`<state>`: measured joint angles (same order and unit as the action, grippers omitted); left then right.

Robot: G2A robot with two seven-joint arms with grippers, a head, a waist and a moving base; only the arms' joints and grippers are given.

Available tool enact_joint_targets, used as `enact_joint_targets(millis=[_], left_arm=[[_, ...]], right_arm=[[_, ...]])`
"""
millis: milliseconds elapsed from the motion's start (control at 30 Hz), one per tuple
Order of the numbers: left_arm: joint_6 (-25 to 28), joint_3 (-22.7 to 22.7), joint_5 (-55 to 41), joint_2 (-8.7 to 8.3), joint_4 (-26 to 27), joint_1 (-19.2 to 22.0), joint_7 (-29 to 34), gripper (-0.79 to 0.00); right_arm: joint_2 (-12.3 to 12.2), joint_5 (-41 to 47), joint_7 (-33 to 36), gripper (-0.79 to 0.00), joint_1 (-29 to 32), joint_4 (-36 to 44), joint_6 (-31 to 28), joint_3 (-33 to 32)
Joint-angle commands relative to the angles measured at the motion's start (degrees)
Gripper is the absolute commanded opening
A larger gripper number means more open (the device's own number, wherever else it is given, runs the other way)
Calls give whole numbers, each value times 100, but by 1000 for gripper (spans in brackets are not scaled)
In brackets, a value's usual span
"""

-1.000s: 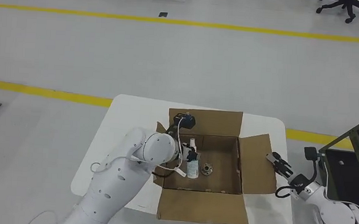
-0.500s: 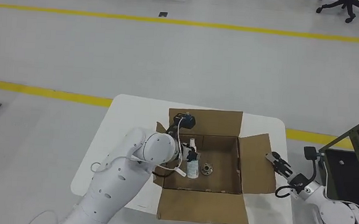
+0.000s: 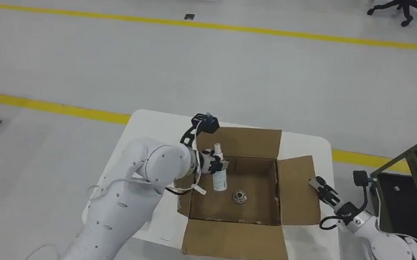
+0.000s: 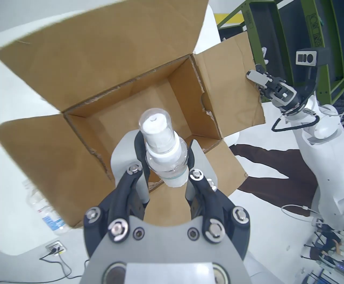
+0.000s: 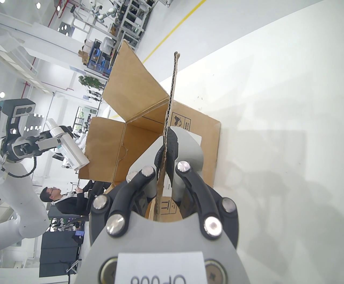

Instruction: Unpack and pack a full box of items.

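Observation:
An open cardboard box [image 3: 253,213] stands on the white table [image 3: 150,137] with its flaps spread. My left gripper [image 4: 164,153] is shut on a clear bottle [image 4: 157,131] with a white cap, held above the box's left rear part; from the top the bottle [image 3: 219,176] hangs over the inside. A small round metal piece [image 3: 239,196] lies on the box floor. My right gripper [image 5: 167,146] is shut on the edge of the box's right flap [image 5: 172,88], at the table's right side [image 3: 322,188]. The bottle [image 5: 68,150] shows beyond the box in the right wrist view.
A clear plastic water bottle [image 4: 45,212] lies on the table outside the box's left wall. A green-framed rack [image 3: 406,178] stands just past the table's right edge, close behind the right arm.
The left gripper has risen with the bottle from low inside the box and moved toward the box's rear left corner. The right gripper has kept still on the flap.

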<state>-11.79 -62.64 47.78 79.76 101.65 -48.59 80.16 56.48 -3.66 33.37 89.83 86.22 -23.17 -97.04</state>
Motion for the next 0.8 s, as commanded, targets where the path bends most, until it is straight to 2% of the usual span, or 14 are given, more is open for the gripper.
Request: enact_joint_targets(millis=[0,100,267,400,600,767], left_arm=[[1,-202,62,-55,188,14,407,-785],[5,-537,239,-142,525,-3,785,-785],[39,-802,557,-346,762,-214,785,-785],[137,-885,847,-565,674,-458,785,-785],[384,-769,1135,-921,558,-844,785,-785],[207,-881,1047,-1187,619,-1036,785,-785]], right_arm=[[-3,13,6,-785,-20,-11,2,-25],[-10,28,31,-785,-40,-6,5,-74],[-15,59,64,-785,-58,-1,7,-113],[-14,61,75,-785,-74,-26,7,-106],[-16,75,64,-785,-83,-92,-33,-138],[-23,106,64,-785,-42,-127,-56,-217]])
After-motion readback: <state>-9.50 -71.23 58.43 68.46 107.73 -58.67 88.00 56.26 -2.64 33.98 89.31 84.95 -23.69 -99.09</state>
